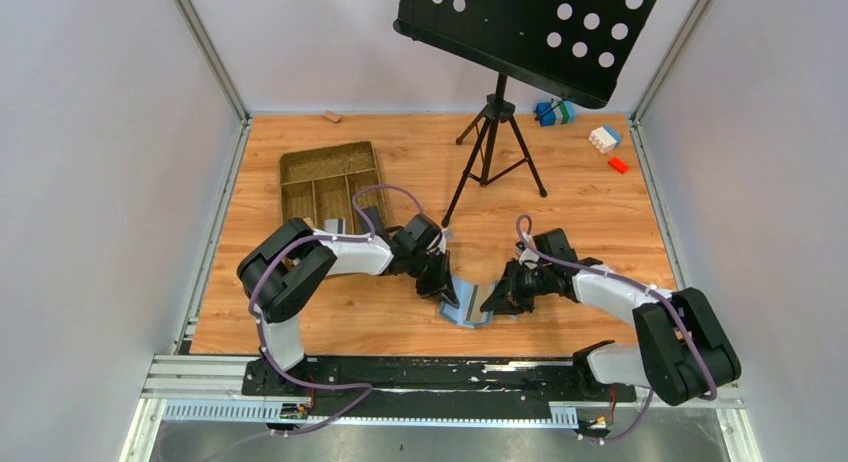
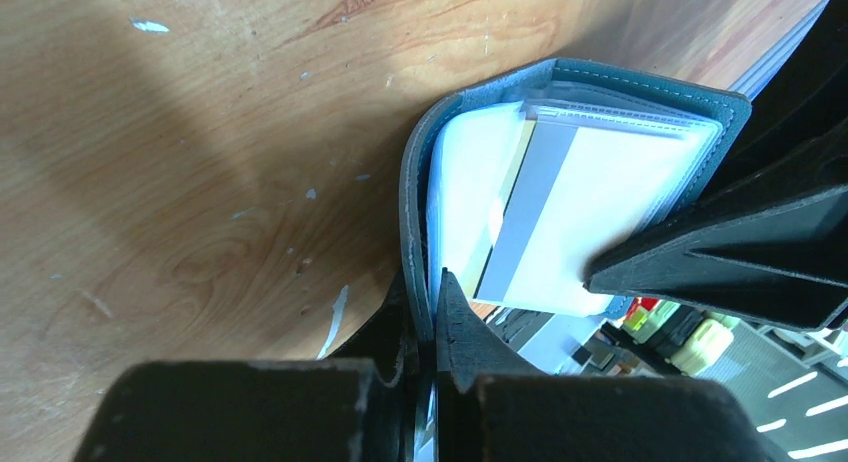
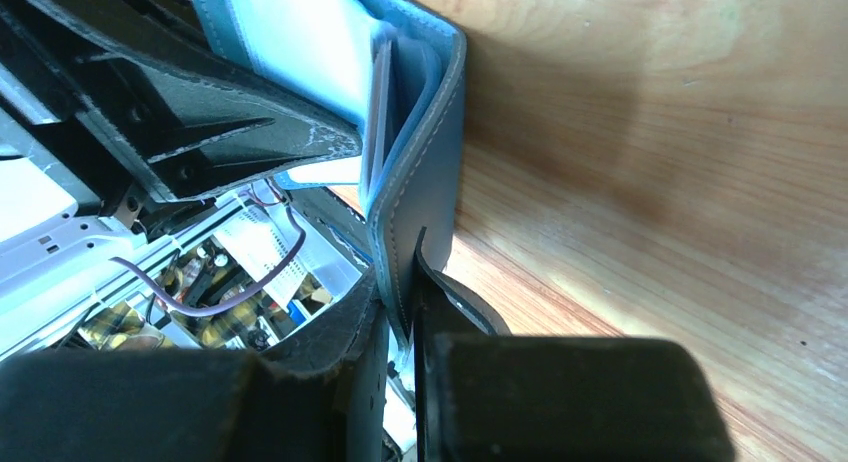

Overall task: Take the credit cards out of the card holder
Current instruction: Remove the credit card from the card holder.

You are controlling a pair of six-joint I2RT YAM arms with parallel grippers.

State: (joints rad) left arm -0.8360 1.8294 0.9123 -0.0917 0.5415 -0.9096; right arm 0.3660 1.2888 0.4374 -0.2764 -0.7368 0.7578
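Seen from above and behind the arm bases [image 1: 283, 367], the top camera looks down on the whole bench [image 1: 600, 212], with the arms along the bottom edge. The wrist cameras sit very close, looking out over the left fingers [image 2: 452, 327] and right fingers [image 3: 432, 282] at the blue card holder [image 2: 412, 182] from opposite sides. All three views share that holder, near the bench's front edge.

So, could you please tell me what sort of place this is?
Most likely a robotics lab work cell: plain pale walls box in a wood-grain table, the arms are mounted along an aluminium rail, and toy blocks lie at the far right corner.
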